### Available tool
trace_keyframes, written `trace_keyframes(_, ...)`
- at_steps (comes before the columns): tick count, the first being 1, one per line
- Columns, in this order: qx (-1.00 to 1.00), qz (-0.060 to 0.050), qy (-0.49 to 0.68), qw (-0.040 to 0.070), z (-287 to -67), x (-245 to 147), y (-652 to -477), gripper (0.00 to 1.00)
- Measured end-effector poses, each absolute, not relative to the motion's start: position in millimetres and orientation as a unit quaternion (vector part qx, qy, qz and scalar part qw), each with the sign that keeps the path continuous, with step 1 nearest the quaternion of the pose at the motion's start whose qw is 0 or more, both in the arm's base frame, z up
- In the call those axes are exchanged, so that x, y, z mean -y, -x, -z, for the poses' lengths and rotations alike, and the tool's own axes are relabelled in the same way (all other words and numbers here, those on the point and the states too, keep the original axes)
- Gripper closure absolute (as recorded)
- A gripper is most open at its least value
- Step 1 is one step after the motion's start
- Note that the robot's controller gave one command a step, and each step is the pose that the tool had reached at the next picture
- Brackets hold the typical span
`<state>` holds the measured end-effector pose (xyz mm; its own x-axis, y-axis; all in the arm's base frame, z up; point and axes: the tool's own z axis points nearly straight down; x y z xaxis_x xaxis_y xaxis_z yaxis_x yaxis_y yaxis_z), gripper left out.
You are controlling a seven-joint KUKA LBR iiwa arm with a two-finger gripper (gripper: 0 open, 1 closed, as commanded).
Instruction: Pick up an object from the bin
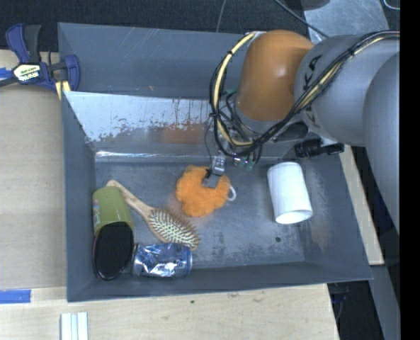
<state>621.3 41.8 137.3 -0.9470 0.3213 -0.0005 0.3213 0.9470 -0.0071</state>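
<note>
Aiming line: the gripper (pixel 215 170) stands at the upper right edge of the orange fluffy puff (pixel 197 195), so the bulk of the puff lies down and to the left of it, toward the near wall
Pincer state: cannot tell how far open it is; the tip is small and dark against the orange fibre, and nothing can be seen clasped in it
Contact: the tip looks to be touching the puff's top edge or pressed into it; which of the two I cannot tell
Target place: middle of the floor of the bin (pixel 78 190), a little nearer the far wall than the near one
Target shape: a roundish clump, slightly longer from upper right to lower left; with no strong long axis, the closing direction should matter little
Nearest neighbour: wooden hairbrush (pixel 159 222), its bristle head just beside the puff's lower left edge, its handle running up and left
Right side: white cup (pixel 289 192) on its side, apart from the puff, under the arm
Left corner: green can (pixel 110 205), black oval thing (pixel 113 252) and crumpled blue wrapper (pixel 161 260), all well apart from the gripper
In the way: nothing between gripper and puff; the brush head is the one thing the soft fibre might snag
Next move, a guess: a small shift down-left to centre over the clump
</note>
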Motion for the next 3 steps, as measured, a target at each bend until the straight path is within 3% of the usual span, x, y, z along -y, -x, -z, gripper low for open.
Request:
trace_keyframes(1,0.983,-0.003,0.186,0.001,-84.3,-32.6,-626.2,0.00)
trace_keyframes(2,0.982,-0.003,0.188,-0.004,-88.3,-31.6,-629.0,1.00)
trace_keyframes(3,0.985,-0.001,0.174,-0.010,-201.2,-64.7,-612.7,1.00)
